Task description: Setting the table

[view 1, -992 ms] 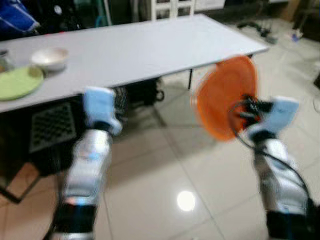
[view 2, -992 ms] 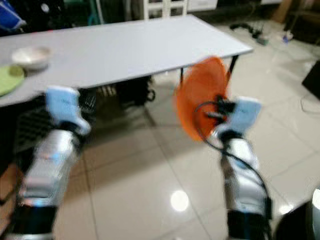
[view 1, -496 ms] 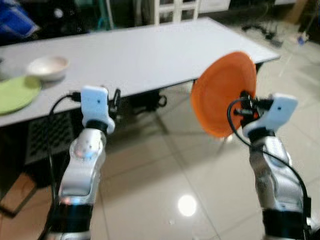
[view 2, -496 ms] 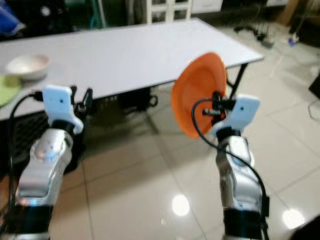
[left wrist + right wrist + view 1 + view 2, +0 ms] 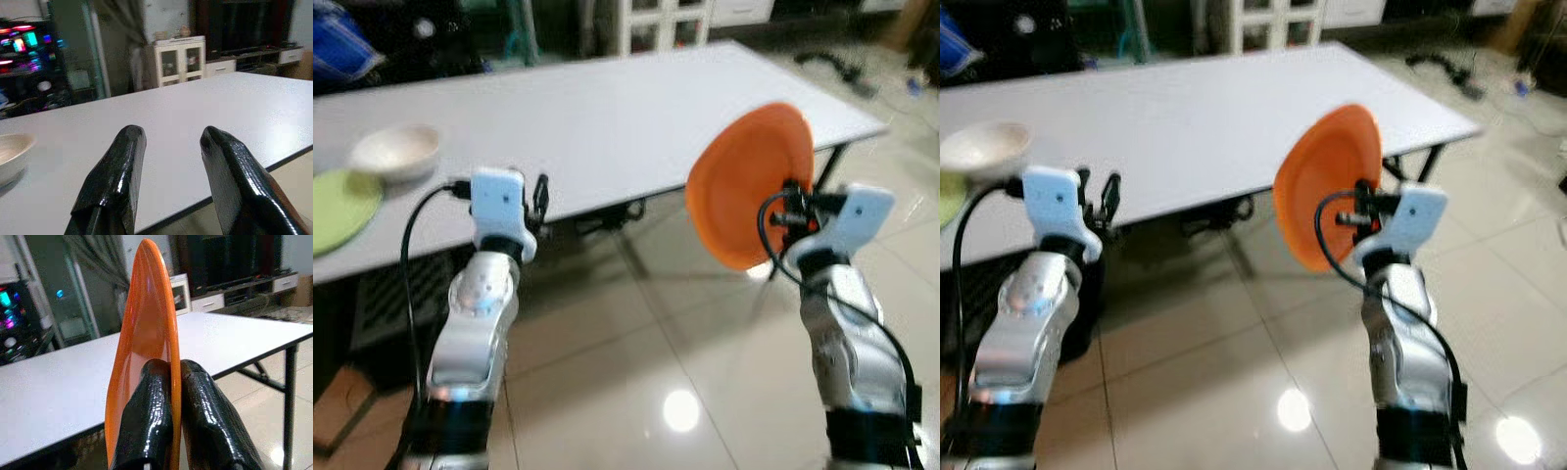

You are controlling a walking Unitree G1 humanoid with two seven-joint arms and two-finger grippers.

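One orange plate (image 5: 749, 184) stands on edge, pinched in my right hand (image 5: 173, 382), left hand (image 5: 168, 147) released; next I judge: reach the counter (image 5: 607, 108), lay it flat.

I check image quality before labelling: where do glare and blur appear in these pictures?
Left eye view: a lamp glares on the floor tiles, and the bowl looks soft. Right wrist view: the orange plate and fingers are sharp, with a dim background.
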